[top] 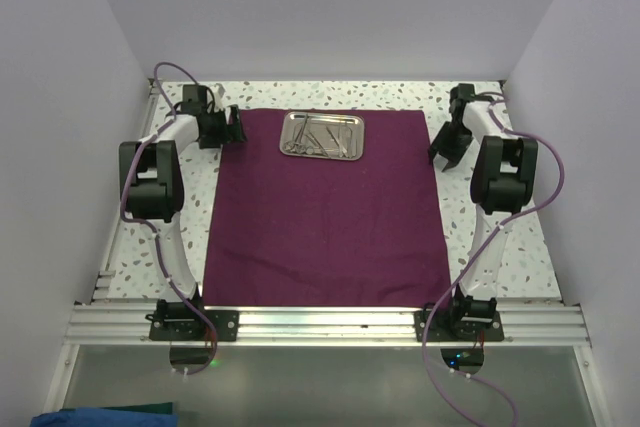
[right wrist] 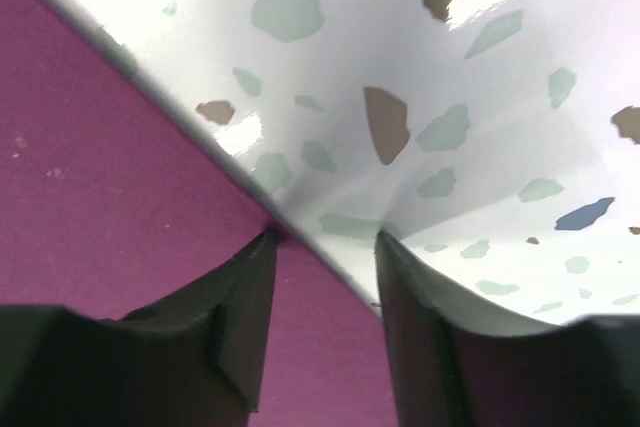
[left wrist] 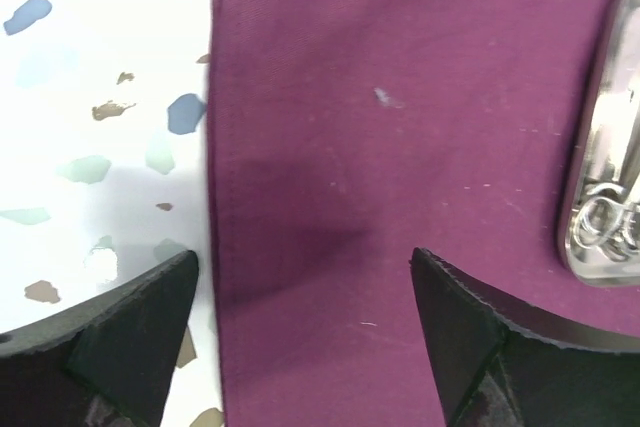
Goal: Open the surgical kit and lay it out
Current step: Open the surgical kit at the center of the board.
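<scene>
- One plum cloth wrap (top: pixel 325 217) lies spread flat and unfolded, close to square from above, its edges parallel to the table's edges.
- One small steel tray (top: pixel 359 135) sits on the cloth at the middle of its far edge, long axis running left to right along that edge.
- Several thin silver instruments (top: pixel 318 139) lie inside the tray, mostly along its length with ring handles toward its left end. They overlap too much to count exactly.
- One white table (top: pixel 400 95) flecked with grey, green and brown chips carries everything. Pale plain walls close it in on three sides, and an aluminium rail (top: pixel 330 325) runs along the near edge.
- Two arms, one at each far corner of the cloth.
- Left gripper (left wrist: pixel 305 257): jaws spread wide, straddling the cloth's left edge with nothing between them, the tray's end just beside.
- Right gripper (right wrist: pixel 325 237): jaws partly apart, a clear gap showing, straddling the cloth's right edge, one fingertip (right wrist: pixel 262 247) at the hem.
</scene>
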Controlling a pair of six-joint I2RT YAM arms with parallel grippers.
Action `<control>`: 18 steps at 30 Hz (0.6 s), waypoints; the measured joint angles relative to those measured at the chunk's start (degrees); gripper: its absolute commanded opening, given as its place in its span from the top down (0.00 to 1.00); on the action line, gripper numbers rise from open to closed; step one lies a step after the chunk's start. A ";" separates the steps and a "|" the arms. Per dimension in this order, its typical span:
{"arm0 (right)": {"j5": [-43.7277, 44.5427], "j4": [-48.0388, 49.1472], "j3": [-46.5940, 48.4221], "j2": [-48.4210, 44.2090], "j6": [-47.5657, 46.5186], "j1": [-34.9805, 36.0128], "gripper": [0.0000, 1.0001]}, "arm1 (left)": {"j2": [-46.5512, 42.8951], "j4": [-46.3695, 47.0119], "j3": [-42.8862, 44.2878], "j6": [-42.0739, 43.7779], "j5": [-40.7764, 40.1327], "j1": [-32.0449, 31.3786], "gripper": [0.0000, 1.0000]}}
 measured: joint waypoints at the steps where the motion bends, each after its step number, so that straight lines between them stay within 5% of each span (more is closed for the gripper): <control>1: 0.00 -0.48 0.50 0.35 -0.04 -0.13 0.72 | 0.11 -0.02 0.00 -0.11 -0.37 0.00 0.15; 5: -0.83 -1.92 2.60 1.86 -0.15 -0.81 0.98 | 0.35 0.09 0.00 -0.90 -1.70 0.00 0.30; 6: -1.25 -2.36 3.26 2.25 -0.07 -0.94 1.00 | 0.44 0.20 0.00 -1.09 -1.99 0.00 0.40; 15: -5.40 -3.96 9.01 5.86 0.66 -1.14 1.00 | 4.87 -0.70 5.44 -1.97 -1.95 0.04 0.96; 18: -6.80 -3.96 10.80 6.97 1.51 -1.14 1.00 | 6.36 -1.73 7.76 -2.29 -1.07 0.04 1.00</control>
